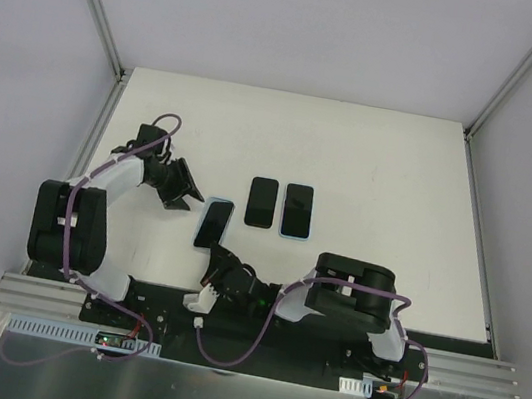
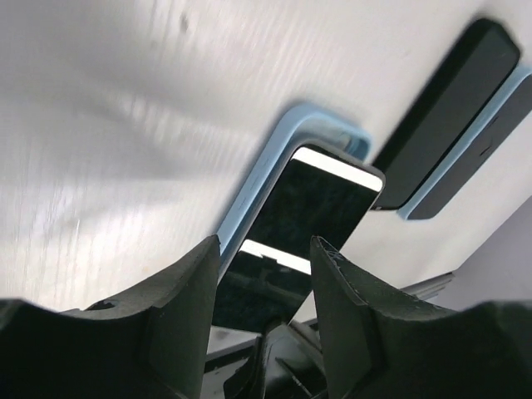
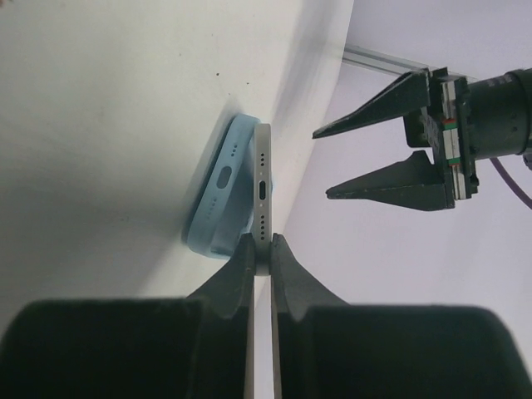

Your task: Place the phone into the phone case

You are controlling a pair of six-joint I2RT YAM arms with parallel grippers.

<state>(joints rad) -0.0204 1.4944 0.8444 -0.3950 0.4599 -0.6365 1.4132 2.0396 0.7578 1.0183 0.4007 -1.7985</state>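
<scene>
Two extras are on the white table (image 1: 381, 177) in the top view, side by side just right of centre: a bare black handset (image 1: 261, 202) and, touching its right side or nearly so, another one in a blue cover (image 1: 297, 211). Both sit a little up and to the right of the action, close but not blocking either arm. In the left wrist view they show up in the upper right corner, just past the far end of the phone case.

The phone (image 1: 214, 222) is a bit left of centre in the top view, lying over the light blue phone case (image 3: 220, 195). From the right wrist cam it isn't flat in there. The near end, the edge with the port, stands off the case, which sits to its left. The far end looks down near the case's top corner, but I can't tell if it's seated.

The right arm folds low across the bottom of the top view, reaching leftward, and the right gripper (image 3: 263, 241) is pinched closed on the phone's near edge. The left arm bends in from the left edge of the frame, wrist angled down toward the phone. The left gripper (image 3: 322, 163) has its jaws spread, holding nothing, tips just short of the phone's left side.
</scene>
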